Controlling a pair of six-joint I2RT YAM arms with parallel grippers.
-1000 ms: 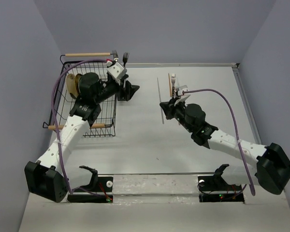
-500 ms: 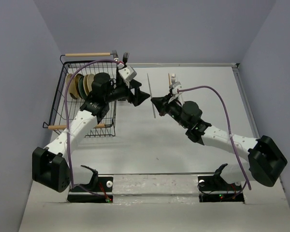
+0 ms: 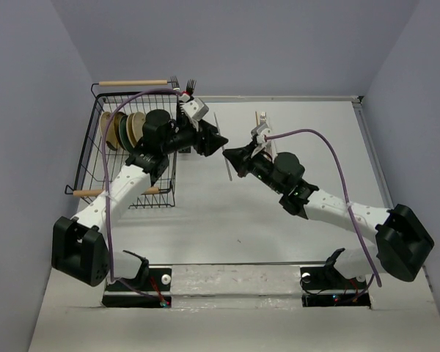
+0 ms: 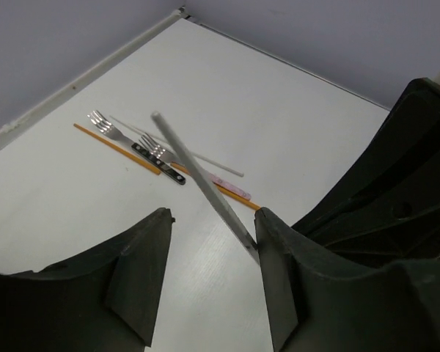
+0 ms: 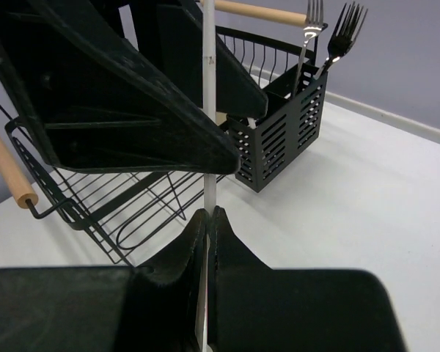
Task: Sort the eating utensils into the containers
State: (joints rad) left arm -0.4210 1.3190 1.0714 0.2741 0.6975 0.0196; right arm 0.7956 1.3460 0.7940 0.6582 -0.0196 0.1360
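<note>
My right gripper (image 5: pixel 207 214) is shut on a pale grey-white chopstick (image 5: pixel 209 73) and holds it up above the table, left of centre (image 3: pixel 235 158). My left gripper (image 4: pixel 213 216) is open, and the same chopstick (image 4: pixel 191 165) passes between its jaws close to the right finger (image 4: pixel 279 279). The two grippers meet tip to tip in the top view, with the left gripper (image 3: pixel 216 141) on the left. A black slotted caddy (image 5: pixel 279 139) holds two forks (image 5: pixel 313 22). More forks (image 4: pixel 106 125), an orange chopstick (image 4: pixel 117 147) and a white chopstick (image 4: pixel 205 158) lie on the table. No second caddy is in view.
The big black wire dish rack (image 3: pixel 95 147) with wooden handles stands at the far left and holds tan and green plates (image 3: pixel 125 128). The loose utensils lie in a small cluster at the back middle of the table (image 3: pixel 262 121). A purple-grey wall borders the back.
The left gripper has swung right, away from the rack, to the right gripper. The right gripper has moved left with the chopstick. The two now meet.
</note>
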